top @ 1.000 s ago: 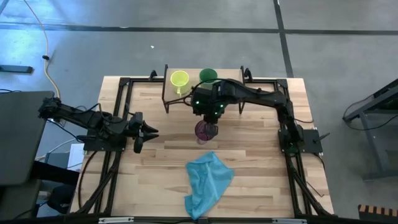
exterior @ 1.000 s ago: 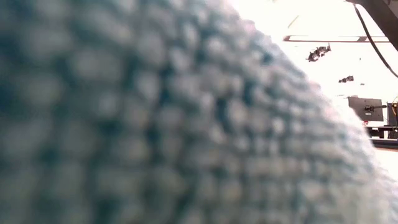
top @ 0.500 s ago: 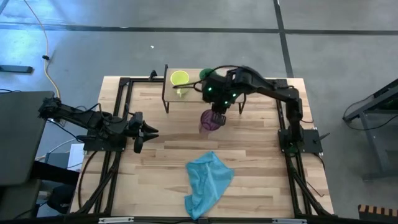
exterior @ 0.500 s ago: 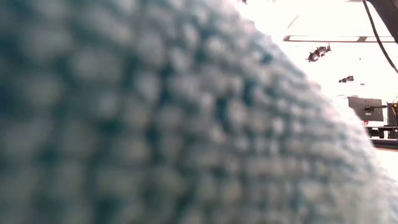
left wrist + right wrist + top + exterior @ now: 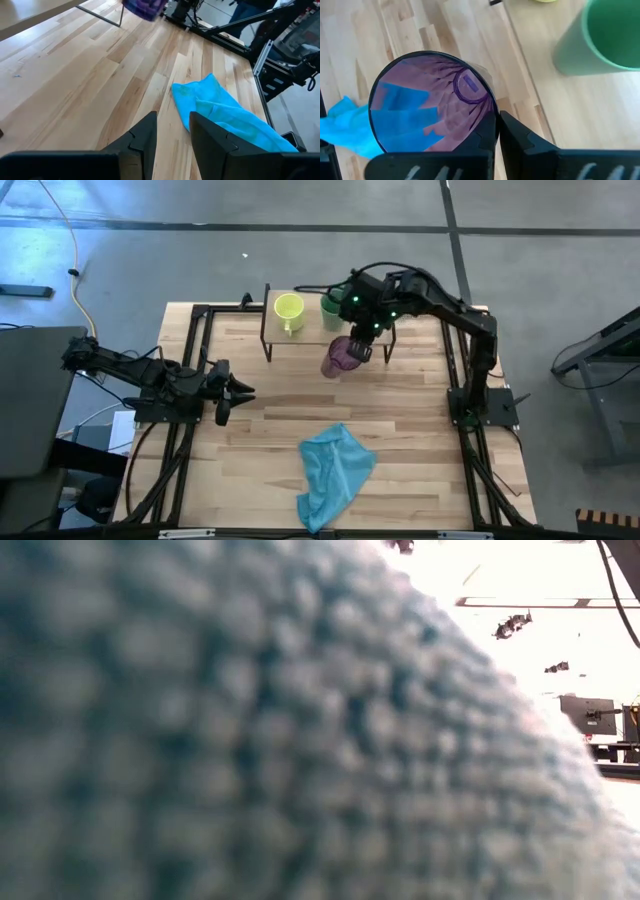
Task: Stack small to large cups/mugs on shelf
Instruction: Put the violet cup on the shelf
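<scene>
High view: right gripper pinches purple cup by rim, clear of worktop, for shelf; left gripper part-open, empty, idle.

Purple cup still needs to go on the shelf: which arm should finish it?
Right. The right gripper already pinches the purple cup by the shelf; the left gripper waits far off, holding nothing.

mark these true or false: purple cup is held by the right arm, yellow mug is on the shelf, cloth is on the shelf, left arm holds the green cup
1. The right end effector grips the purple cup. True.
2. The yellow mug stands on the shelf. True.
3. The cloth lies on the shelf. False: it lies on the table, near the front.
4. The left end effector holds the green cup. False: it holds nothing; the green cup stands on the shelf.
</scene>
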You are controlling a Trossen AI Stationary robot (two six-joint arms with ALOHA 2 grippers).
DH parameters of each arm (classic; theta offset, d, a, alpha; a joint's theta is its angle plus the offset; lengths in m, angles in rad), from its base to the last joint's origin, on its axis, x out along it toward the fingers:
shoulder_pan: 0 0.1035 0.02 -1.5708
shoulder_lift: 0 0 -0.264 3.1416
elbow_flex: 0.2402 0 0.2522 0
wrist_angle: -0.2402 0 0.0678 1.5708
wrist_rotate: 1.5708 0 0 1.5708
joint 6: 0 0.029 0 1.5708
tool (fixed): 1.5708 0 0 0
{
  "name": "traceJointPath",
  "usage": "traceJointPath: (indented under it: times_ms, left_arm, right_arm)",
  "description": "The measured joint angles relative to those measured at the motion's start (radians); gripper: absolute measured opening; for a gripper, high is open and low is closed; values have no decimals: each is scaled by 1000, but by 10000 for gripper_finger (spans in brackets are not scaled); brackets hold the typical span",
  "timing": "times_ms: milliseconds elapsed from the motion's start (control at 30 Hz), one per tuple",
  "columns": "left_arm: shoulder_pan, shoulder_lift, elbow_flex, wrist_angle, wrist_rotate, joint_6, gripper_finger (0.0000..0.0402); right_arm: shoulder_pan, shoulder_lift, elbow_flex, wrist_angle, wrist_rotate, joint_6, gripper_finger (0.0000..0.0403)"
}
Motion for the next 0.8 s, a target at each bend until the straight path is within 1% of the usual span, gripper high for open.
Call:
traceJointPath:
  times_ms: [200,367,567,800]
  left_arm:
    - [0,0,0,0,0,0,104]
    - [0,0,0,-1,0,0,104]
    - [0,0,0,-2,-1,0,104]
    - [0,0,0,-4,-1,0,104]
  right_arm:
    - [-35,-18,0,0,1,9,0]
    - [-43,-23,0,0,-3,-1,0]
    - [-43,-23,0,0,-58,-59,0]
    - [-42,-23,0,0,-116,-87,0]
